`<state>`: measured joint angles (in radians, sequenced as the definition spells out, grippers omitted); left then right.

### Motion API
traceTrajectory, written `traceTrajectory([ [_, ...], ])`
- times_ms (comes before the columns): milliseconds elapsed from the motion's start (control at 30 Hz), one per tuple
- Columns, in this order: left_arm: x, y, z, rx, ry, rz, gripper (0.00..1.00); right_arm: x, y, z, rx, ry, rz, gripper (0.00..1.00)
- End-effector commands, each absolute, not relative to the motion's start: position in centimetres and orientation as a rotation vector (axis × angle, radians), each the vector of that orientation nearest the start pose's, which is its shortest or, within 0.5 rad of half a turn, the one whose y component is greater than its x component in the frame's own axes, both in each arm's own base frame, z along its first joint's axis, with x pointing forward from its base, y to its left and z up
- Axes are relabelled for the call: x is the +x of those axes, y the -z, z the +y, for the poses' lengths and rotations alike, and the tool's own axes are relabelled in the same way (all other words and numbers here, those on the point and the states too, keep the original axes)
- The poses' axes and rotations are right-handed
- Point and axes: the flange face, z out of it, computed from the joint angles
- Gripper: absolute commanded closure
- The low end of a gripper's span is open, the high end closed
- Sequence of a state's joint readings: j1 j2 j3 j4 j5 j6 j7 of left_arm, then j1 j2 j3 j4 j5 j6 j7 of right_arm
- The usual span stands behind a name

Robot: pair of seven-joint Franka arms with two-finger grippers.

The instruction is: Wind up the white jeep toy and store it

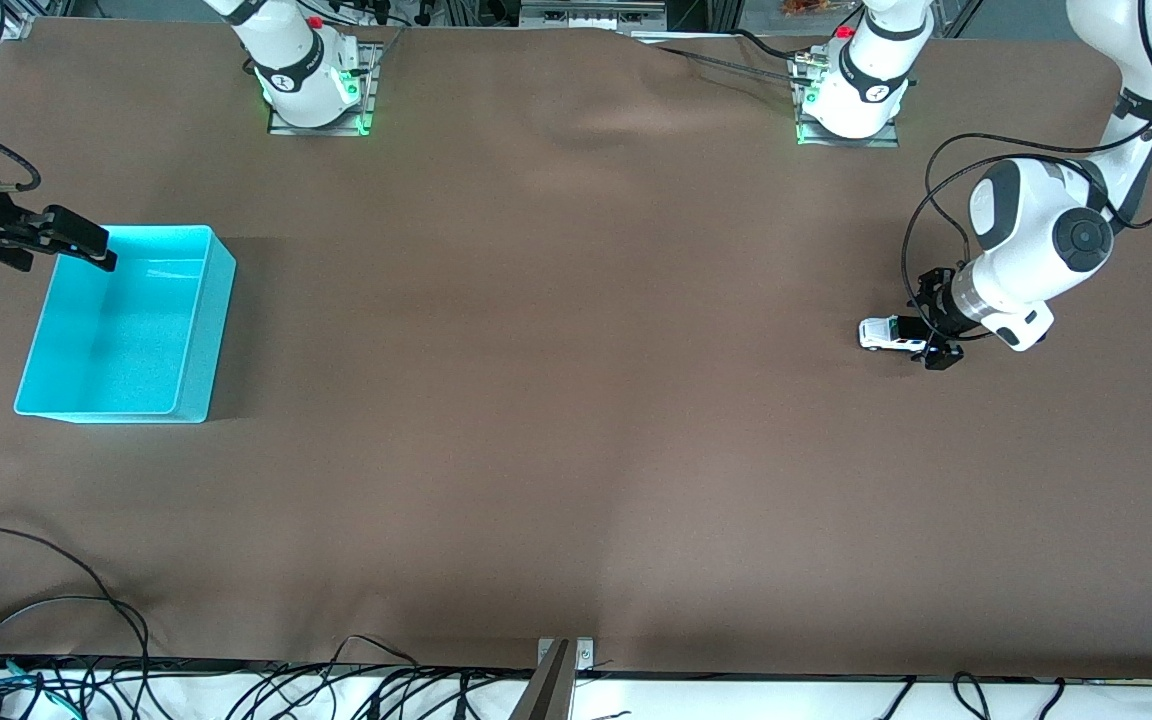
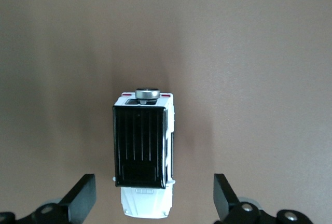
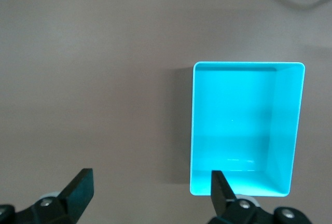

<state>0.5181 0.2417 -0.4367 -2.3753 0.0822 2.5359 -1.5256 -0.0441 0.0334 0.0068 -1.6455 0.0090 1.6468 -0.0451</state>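
Note:
The white jeep toy (image 1: 884, 333) stands on the brown table toward the left arm's end, black roof up. A round silver knob (image 2: 147, 94) shows at one end of it. My left gripper (image 1: 926, 325) is low at the toy and open. The white hood (image 2: 145, 203) sits between the two fingers with a gap on each side, touching neither. The turquoise bin (image 1: 211, 320) stands empty toward the right arm's end. My right gripper (image 1: 86, 243) hangs open over the bin's outer edge with nothing in it. From the right wrist camera, the bin (image 3: 288, 130) lies beside the right gripper (image 3: 150, 187).
Black cables (image 1: 56, 610) lie along the table edge nearest the front camera, with a metal bracket (image 1: 561, 660) at its middle. The two arm bases (image 1: 316, 90) (image 1: 851, 100) are bolted at the farthest edge. Brown cloth (image 1: 556, 350) spans between bin and toy.

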Motion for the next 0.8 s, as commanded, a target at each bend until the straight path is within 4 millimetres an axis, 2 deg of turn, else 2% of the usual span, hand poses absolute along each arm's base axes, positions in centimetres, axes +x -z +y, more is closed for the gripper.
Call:
traceTrajectory([
  [0,48.6,-21.8,4.2,-2.236,-0.072,-2.26,0.0,57.0,-58.3,-2.2,-3.135,-0.033,-0.016,0.0],
  [233,48.0,-20.1,4.2,-2.242,-0.069,-2.291,0.0,56.9,-58.4,-2.1,-3.135,-0.033,-0.019,0.0],
  [333,47.9,-19.7,4.2,-2.244,-0.075,-2.295,0.07,57.0,-58.3,-2.1,-3.135,-0.033,-0.019,0.0],
  [400,47.9,-19.5,4.2,-2.243,-0.079,-2.294,0.19,56.9,-58.4,-2.0,-3.134,-0.031,-0.018,0.0],
  [500,47.9,-19.5,4.2,-2.247,-0.08,-2.292,0.46,56.9,-58.4,-2.1,-3.134,-0.031,-0.016,0.0],
  [700,48.2,-20.0,4.2,-2.259,-0.068,-2.279,0.92,57.0,-58.3,-2.0,-3.134,-0.033,-0.018,0.0],
  [733,48.4,-20.4,4.3,-2.264,-0.055,-2.278,0.97,57.0,-58.3,-2.0,-3.134,-0.033,-0.018,0.0],
  [767,48.5,-20.7,4.2,-2.278,-0.038,-2.259,0.98,57.0,-58.3,-2.1,-3.134,-0.033,-0.016,0.0],
])
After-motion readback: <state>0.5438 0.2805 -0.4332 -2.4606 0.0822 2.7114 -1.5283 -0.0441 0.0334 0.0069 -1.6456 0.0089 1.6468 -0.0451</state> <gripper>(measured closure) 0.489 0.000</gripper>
